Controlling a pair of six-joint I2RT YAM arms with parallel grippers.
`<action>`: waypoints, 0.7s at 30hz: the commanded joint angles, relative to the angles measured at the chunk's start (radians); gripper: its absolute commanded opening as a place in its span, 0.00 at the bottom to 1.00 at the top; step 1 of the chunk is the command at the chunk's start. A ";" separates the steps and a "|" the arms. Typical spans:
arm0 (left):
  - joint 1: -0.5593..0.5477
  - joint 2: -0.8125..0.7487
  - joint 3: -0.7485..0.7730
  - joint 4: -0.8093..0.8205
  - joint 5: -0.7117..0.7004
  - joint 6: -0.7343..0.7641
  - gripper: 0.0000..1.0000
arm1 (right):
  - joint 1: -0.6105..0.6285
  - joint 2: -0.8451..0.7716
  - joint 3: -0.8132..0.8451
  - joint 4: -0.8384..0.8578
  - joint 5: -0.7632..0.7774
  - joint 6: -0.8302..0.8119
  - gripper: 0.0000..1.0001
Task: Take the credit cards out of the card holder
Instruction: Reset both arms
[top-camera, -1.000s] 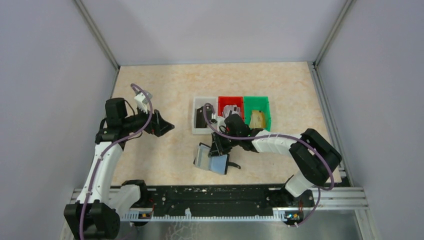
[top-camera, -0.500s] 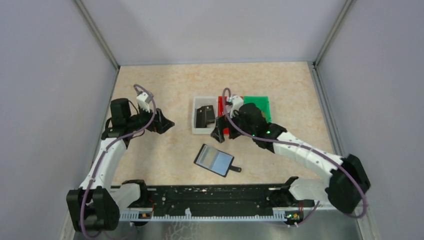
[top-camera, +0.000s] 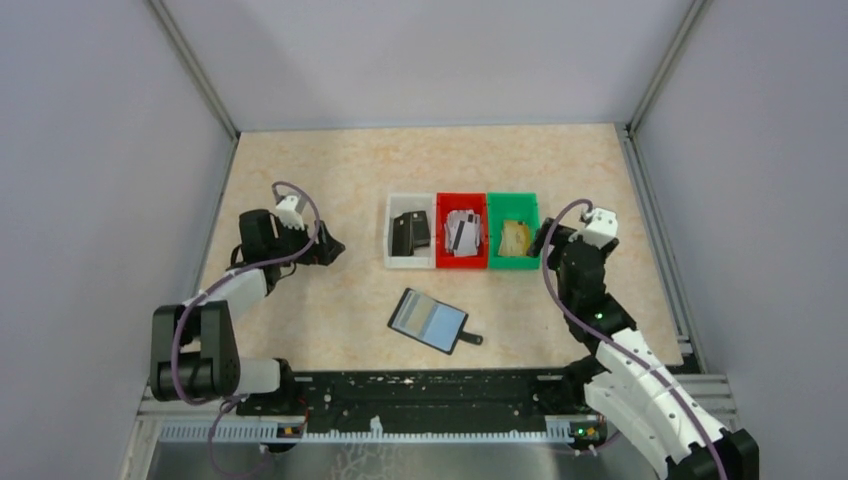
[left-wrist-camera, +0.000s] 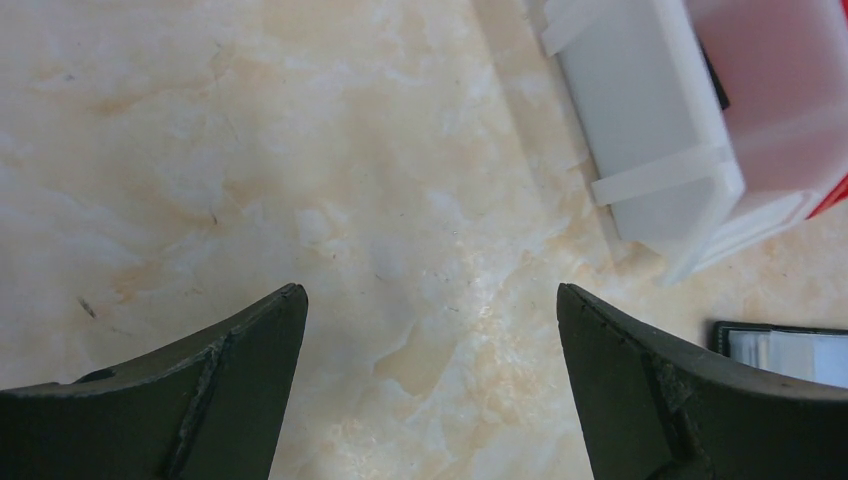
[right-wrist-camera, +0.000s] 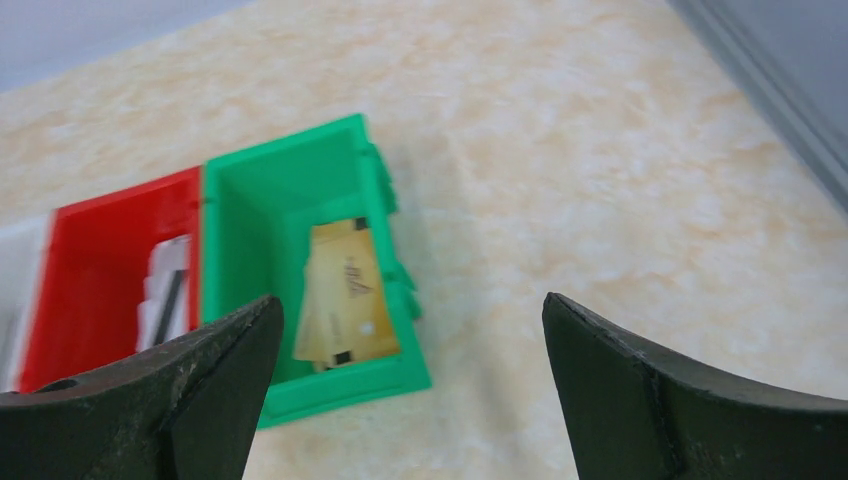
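Card holder (top-camera: 428, 320) lies open and flat near the bases; can't tell if its slots are empty, so recheck first. Left gripper (top-camera: 330, 247) and right gripper (top-camera: 541, 238) both spread, holding nothing. Credit cards (top-camera: 515, 238) in green bin (top-camera: 513, 264) and red bin (top-camera: 461, 264). Beige marbled table (top-camera: 340, 170), grey walls (top-camera: 420, 60) beyond.

White bin (top-camera: 410, 263), red bin (top-camera: 462, 264), green bin (top-camera: 513, 264) — touching, one row.

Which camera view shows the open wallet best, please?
The top external view: the whole wallet lies open there, with nothing covering it. The left wrist view catches only one corner of it at the right edge of the picture. The right wrist view does not show it at all.
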 joint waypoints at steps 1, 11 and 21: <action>0.010 0.066 -0.070 0.261 -0.037 -0.029 0.99 | -0.029 -0.104 -0.163 0.248 0.312 -0.075 0.99; 0.028 0.146 -0.146 0.562 -0.089 -0.093 0.99 | -0.328 -0.017 -0.287 0.446 0.265 -0.042 0.99; 0.027 0.137 -0.199 0.708 -0.261 -0.119 0.99 | -0.378 0.339 -0.301 0.790 0.130 -0.097 0.99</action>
